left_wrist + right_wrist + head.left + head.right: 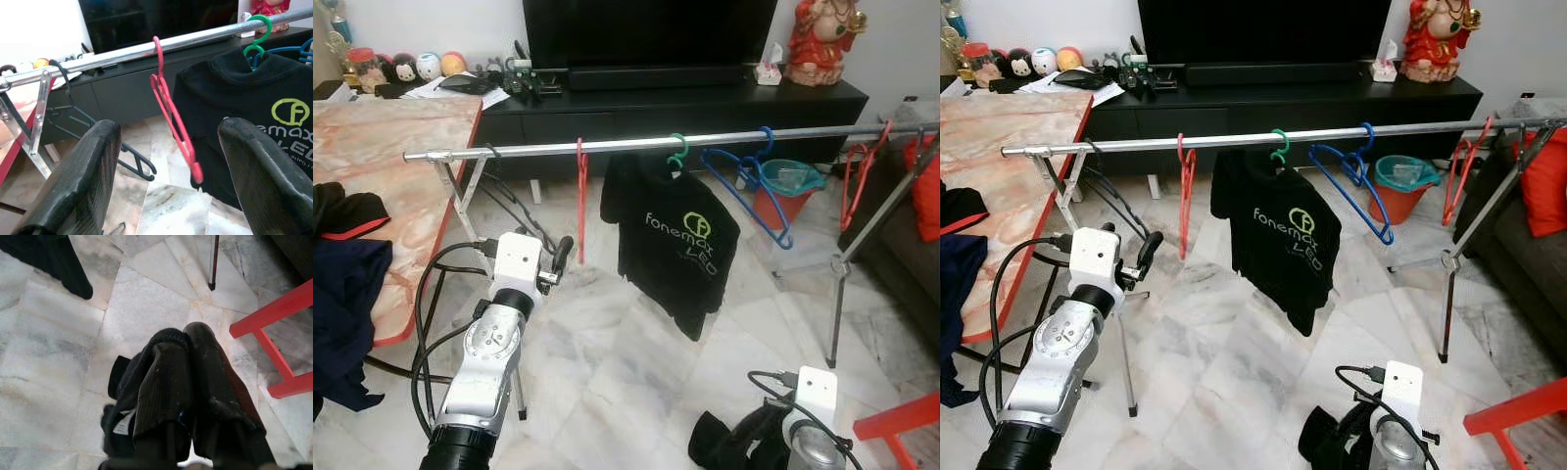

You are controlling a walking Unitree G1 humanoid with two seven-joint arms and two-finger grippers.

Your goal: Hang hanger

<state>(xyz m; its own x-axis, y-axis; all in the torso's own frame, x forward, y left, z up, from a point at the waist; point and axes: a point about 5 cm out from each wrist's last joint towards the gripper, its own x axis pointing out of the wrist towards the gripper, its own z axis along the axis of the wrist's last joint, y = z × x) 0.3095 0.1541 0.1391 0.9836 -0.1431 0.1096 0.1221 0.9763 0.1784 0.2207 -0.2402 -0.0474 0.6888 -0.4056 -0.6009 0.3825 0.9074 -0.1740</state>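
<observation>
Hanging from the silver rail [636, 143] that crosses the upper middle of the head views, the red hanger [580, 201] already has its hook over the bar, so the hanging itself looks done; what seems left is only for the left gripper [166, 171] to draw away. That gripper sits at centre-left of the left eye view, just short of the hanger, with its two black fingers [85, 176] spread wide apart and touching nothing; the wrist view shows the hanger dangling free in the gap between them. The hanger's long axis runs nearly straight down from the rail, hook uppermost, and it is seen edge-on, so its flat face looks turned along the rail. Further right on the rail hang a black T-shirt [671, 240] on a green hanger [677, 149], a blue hanger [754, 186] and more red ones. At lower right, the right gripper [188, 350] is closed on a dark cloth [122, 401] above the marble floor [607, 372].
</observation>
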